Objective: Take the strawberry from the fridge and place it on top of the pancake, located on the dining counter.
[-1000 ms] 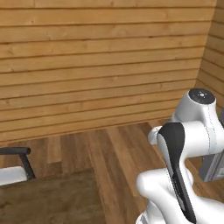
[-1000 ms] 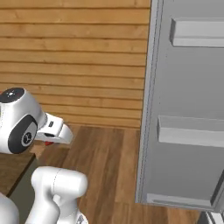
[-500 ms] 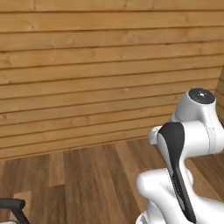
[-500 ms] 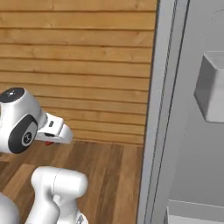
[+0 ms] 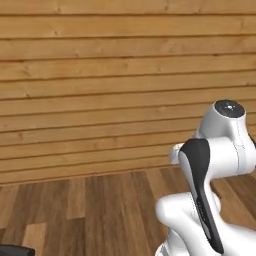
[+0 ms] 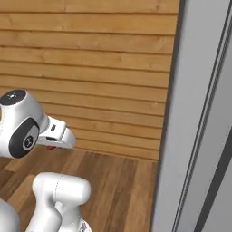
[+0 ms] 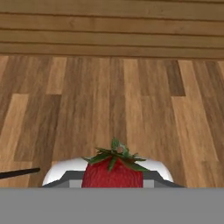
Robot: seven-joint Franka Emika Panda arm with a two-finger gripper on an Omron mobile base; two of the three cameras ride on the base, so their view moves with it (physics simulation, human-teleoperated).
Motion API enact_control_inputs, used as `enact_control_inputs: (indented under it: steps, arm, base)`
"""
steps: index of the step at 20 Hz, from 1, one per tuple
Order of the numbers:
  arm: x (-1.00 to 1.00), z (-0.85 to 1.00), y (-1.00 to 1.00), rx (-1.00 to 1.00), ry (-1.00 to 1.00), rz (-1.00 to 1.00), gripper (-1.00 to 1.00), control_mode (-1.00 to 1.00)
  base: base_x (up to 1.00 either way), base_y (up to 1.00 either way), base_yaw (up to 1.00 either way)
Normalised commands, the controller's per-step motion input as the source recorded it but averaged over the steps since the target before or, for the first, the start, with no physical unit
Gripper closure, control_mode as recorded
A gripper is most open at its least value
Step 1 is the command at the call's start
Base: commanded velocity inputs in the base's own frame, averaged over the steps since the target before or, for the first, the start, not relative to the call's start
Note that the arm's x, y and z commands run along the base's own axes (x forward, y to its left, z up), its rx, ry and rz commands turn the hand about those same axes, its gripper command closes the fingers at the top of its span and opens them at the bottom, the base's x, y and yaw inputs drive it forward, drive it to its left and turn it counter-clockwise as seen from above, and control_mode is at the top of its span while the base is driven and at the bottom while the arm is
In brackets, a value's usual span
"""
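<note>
Wall [image 5: 100, 75]: horizontal wooden planks in a warm honey tone, spanning the background of both base views. Floor [image 7: 109, 96]: darker brown wood boards of mixed shades, meeting the wall along a straight line. A small dark object [image 5: 15, 250] sits at the lower left edge, too cropped to identify.

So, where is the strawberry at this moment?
The strawberry is held in the gripper, low in the hand view above the wooden floor, with the fridge to the arm's right.

The wall [image 5: 100, 75] is shiny wood planks. The floor [image 7: 109, 96] is smooth wood. The fridge [image 6: 199, 136] looks plain matt grey.
</note>
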Motion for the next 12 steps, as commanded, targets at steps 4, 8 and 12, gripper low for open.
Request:
enact_control_inputs:
  steps: [4, 8, 12]
  arm:
    - [0.00, 0.00, 0.00, 0.00, 0.00, 0.00, 1.00, 1.00]
    - [0.00, 0.00, 0.00, 0.00, 0.00, 0.00, 1.00, 1.00]
    - [0.00, 0.00, 0.00, 0.00, 0.00, 0.00, 1.00, 1.00]
  base:
    - [1.00, 0.34, 0.13]
    - [1.00, 0.10, -0.17]
    - [1.00, -0.32, -0.48]
